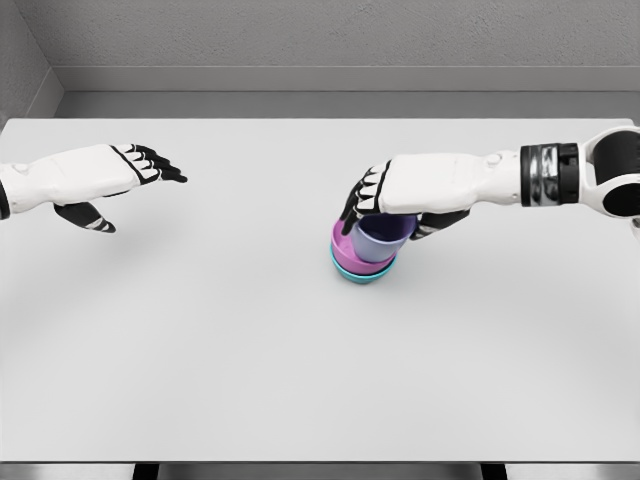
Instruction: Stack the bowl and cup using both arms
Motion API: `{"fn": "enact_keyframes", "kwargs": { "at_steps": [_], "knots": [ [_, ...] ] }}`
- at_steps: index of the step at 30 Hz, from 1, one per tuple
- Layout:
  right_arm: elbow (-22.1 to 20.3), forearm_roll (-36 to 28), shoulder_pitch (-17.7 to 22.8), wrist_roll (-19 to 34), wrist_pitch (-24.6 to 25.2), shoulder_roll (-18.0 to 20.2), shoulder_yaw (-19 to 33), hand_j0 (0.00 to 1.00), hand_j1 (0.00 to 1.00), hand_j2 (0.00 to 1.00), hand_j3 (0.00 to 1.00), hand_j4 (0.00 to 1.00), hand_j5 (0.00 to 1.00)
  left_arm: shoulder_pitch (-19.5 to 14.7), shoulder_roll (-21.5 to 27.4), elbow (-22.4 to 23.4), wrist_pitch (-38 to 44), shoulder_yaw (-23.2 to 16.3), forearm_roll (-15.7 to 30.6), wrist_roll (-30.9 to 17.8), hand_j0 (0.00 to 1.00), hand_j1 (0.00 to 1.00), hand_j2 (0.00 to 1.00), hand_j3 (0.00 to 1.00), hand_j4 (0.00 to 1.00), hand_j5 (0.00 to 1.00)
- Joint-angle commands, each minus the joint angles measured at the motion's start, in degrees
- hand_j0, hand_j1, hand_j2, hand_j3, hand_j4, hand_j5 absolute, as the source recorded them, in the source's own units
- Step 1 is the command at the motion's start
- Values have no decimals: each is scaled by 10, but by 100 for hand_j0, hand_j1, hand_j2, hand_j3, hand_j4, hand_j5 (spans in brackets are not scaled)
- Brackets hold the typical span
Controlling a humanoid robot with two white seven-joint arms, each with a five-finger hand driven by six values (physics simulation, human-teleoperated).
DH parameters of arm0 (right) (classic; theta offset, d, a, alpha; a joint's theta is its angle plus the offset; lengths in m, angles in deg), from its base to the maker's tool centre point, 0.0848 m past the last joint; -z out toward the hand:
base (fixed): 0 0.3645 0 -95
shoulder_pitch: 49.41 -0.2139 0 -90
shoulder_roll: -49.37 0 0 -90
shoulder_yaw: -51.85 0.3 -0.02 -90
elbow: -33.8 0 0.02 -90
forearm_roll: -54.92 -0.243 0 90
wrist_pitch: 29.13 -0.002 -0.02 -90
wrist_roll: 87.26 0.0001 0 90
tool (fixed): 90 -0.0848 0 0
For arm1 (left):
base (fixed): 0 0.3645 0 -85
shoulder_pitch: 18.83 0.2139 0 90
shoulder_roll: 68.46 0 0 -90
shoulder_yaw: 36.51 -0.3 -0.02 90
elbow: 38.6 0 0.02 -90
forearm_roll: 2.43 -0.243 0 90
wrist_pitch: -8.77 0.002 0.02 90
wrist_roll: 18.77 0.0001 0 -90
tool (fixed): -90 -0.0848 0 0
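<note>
Fingers of the right hand point(400, 200) curl around a lavender cup point(383, 237), which sits tilted inside a pink bowl point(345, 256) nested in a teal bowl point(362, 276) on the white table point(300, 380). The left hand point(100, 180) hovers well apart, fingers spread.

Both arms are glossy white shells. The left hand point(100, 180) and right hand point(400, 200) have white backs and black-jointed fingers with white segments. The right forearm carries a black-and-silver banded wrist ring and black elbow housing

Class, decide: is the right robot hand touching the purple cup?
Touching. In the head view the right robot hand wraps the purple cup, fingers over its rim and thumb against its side.
</note>
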Motion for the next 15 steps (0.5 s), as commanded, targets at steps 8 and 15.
{"fn": "enact_keyframes", "kwargs": {
  "at_steps": [8, 15],
  "knots": [
    [1, -4, 0, -1, 2, 0, -5, 100, 100, 100, 100, 100, 100, 0, 1, 0, 1, 0, 3, 0, 100, 100, 100, 100, 100, 100],
    [-6, -4, -2, -1, 2, 4, 3, 100, 100, 100, 100, 100, 100, 1, 1, 1, 1, 0, 3, 0, 100, 100, 100, 100, 100, 100]
  ]
}}
